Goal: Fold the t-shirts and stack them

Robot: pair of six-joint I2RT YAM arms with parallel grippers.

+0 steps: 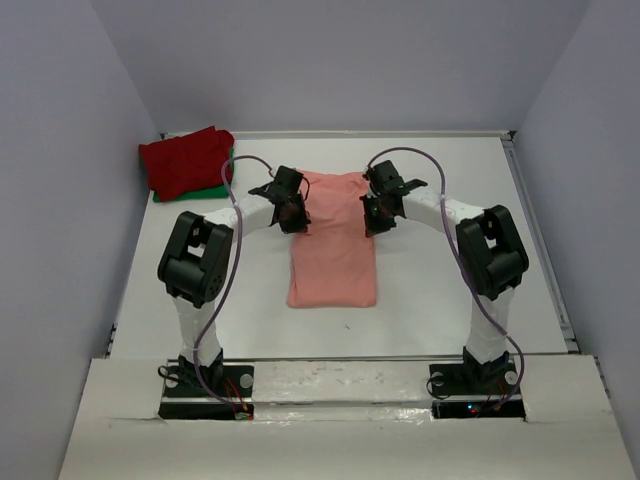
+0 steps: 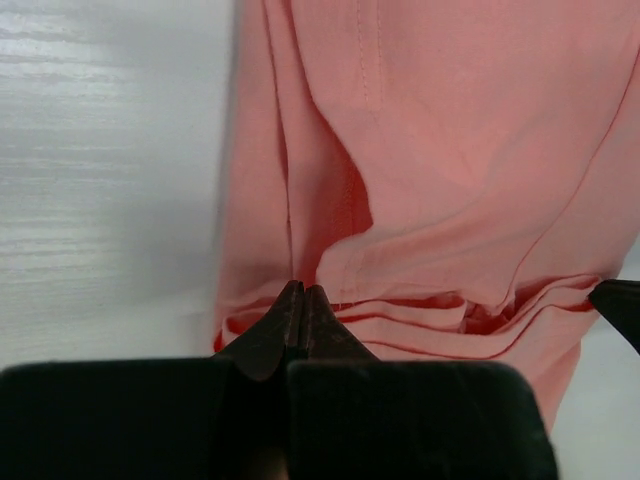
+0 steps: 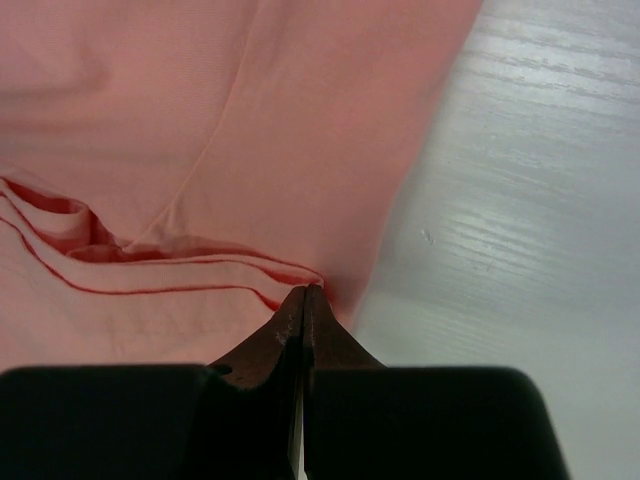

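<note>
Though long and flat, salmon-pink t-shirt [image 1: 333, 262] — pleated edges in clenched left hand [image 2: 302, 292] and right hand [image 3: 304, 292]

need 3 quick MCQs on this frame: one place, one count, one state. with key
1. Where does the dark red shirt lie?
A) on the green shirt, far left corner
B) between the arm bases
C) far right corner

2. How many shirts are on the table?
A) two
B) three
C) four

3. The left gripper and right gripper are:
A) both open
B) both shut on the salmon-pink shirt
C) only the left shut

Key:
1 A, green shows under its near edge.
2 B, one dark red, one green, one salmon-pink.
3 B, each wrist view shows it closed on the cloth's edge.
</note>
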